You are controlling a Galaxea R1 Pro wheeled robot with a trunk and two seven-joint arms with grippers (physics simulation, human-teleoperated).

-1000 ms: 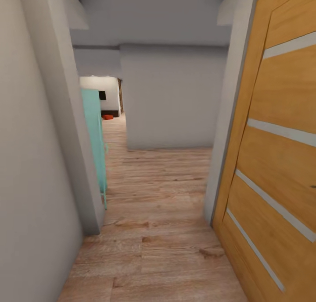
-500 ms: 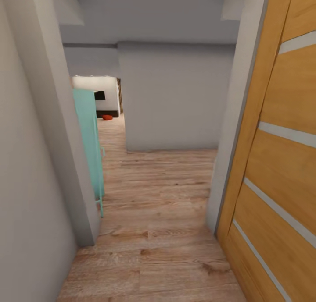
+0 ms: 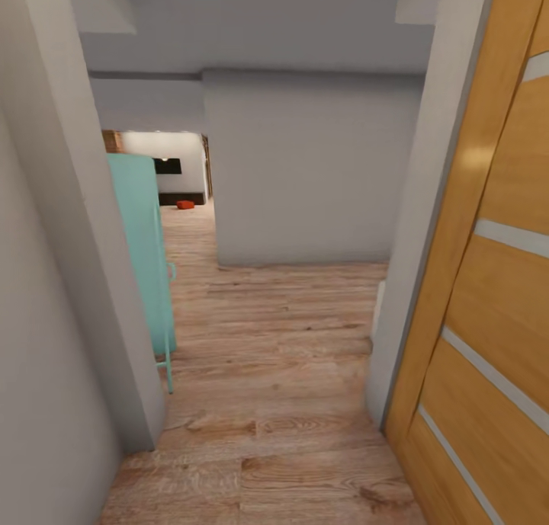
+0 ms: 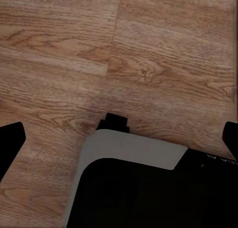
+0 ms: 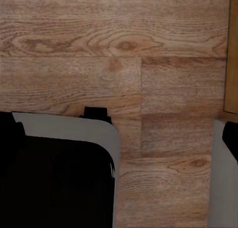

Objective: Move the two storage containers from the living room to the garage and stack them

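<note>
Far down the hallway, one orange-red storage container (image 3: 184,204) lies on the light wood floor of the living room, small at this distance. My left gripper (image 4: 119,138) is open above the plank floor, its dark fingertips (image 4: 10,143) wide apart with nothing between them. My right gripper (image 5: 119,133) is also open over the planks, a fingertip (image 5: 231,138) showing at each side edge of the picture. Both hang beside my grey and black base (image 4: 134,188). The garage is out of view.
I stand in a narrow doorway. A grey wall (image 3: 53,281) is close on the left and a wooden door (image 3: 496,281) on the right. A turquoise cabinet (image 3: 141,243) juts in ahead on the left. A grey wall block (image 3: 305,167) faces me; the passage runs left of it.
The whole head view has shifted: I have rolled a little forward in the doorway. The door, left wall and turquoise cabinet have slid outward and more of the living room shows.
</note>
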